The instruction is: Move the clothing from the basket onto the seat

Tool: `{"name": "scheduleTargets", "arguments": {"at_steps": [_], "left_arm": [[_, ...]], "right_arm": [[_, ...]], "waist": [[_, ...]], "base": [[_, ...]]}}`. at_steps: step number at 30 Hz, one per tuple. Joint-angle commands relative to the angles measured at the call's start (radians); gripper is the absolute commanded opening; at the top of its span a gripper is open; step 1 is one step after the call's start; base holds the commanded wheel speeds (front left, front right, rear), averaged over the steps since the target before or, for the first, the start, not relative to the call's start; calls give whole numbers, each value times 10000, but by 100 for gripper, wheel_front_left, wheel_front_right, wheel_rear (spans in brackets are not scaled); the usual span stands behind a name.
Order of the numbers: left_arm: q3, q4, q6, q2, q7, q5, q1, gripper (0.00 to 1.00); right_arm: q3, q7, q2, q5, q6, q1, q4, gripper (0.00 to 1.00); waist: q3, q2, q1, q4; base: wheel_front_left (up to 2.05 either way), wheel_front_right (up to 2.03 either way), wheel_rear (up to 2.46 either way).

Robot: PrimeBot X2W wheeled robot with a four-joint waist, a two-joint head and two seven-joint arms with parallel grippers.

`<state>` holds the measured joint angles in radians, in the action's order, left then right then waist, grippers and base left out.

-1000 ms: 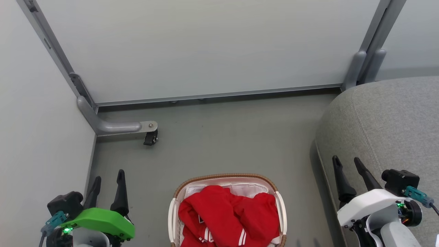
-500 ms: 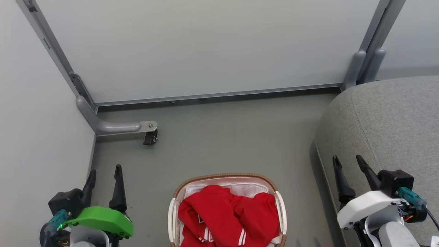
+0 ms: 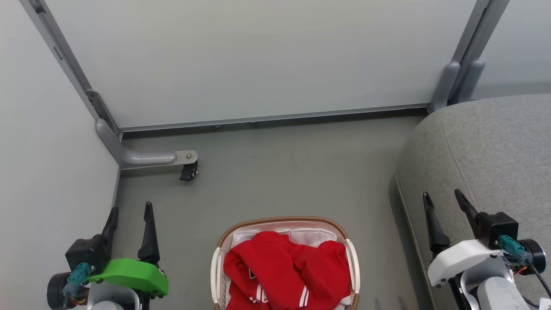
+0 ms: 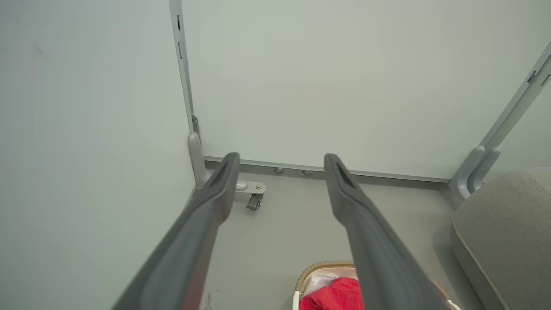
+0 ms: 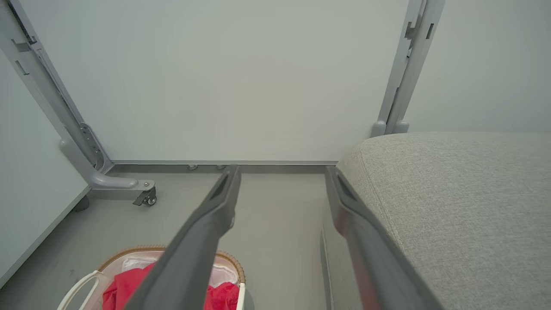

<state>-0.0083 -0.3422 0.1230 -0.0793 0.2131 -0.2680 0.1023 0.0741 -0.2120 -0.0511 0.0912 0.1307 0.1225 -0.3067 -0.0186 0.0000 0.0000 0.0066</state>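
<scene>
Showing the start of the task, with both arms idle on either side of the load. The clothing (image 3: pixel 284 271), a bright red heap with white stripes, lies bunched inside the basket (image 3: pixel 282 220), which stands on the grey floor (image 3: pixel 280 172) at the bottom centre of the head view. The seat (image 3: pixel 495 150) rises to the robot's right, just beside the basket and bare of any garment.

The left gripper (image 3: pixel 130 209) hangs over the floor to the left of the basket, fingers spread wide and holding nothing. The right gripper (image 3: pixel 442 194) hangs before the edge of the seat, equally wide and empty.

Compared with a second earlier, both grippers sit slightly higher; the clothing has not shifted. Neither claw has approached the basket, so no garment has been moved. The next step probably calls for one arm to swing inward and descend onto the red heap.
</scene>
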Motion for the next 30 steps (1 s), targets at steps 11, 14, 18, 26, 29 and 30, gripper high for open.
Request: {"name": "scheduleTargets", "arguments": {"at_steps": [11,14,18,26,29,30], "left_arm": [[-403,-401,82,103,275,862,135,100],[-617,-590,88,121,342,903,405,100],[-1029,-885,91,108,404,801,849,100],[-1861,-1643,98,18,541,565,1886,100],[-2198,-2001,98,-2,518,235,2319,100],[-2287,-2140,97,-5,517,112,2486,100]], "right_arm": [[-60,-291,-8,-970,-1,240,156,100],[-173,-347,-10,-1124,-1,405,266,100],[-339,-419,-16,-1237,-1,723,428,100],[-490,-555,-17,-1431,-3,1458,795,100],[-544,-535,-20,-1268,-3,1657,971,100],[-590,-535,-17,-1235,-3,1767,1052,100]], "waist": [[-451,0,0,-132],[-865,0,0,-235],[-1480,0,0,-377],[-3000,0,0,-713],[-3496,0,0,-808],[-3706,0,0,-857]], "base": [[0,0,0],[0,0,0],[0,0,0],[0,0,0],[0,0,0],[0,0,0]]}}
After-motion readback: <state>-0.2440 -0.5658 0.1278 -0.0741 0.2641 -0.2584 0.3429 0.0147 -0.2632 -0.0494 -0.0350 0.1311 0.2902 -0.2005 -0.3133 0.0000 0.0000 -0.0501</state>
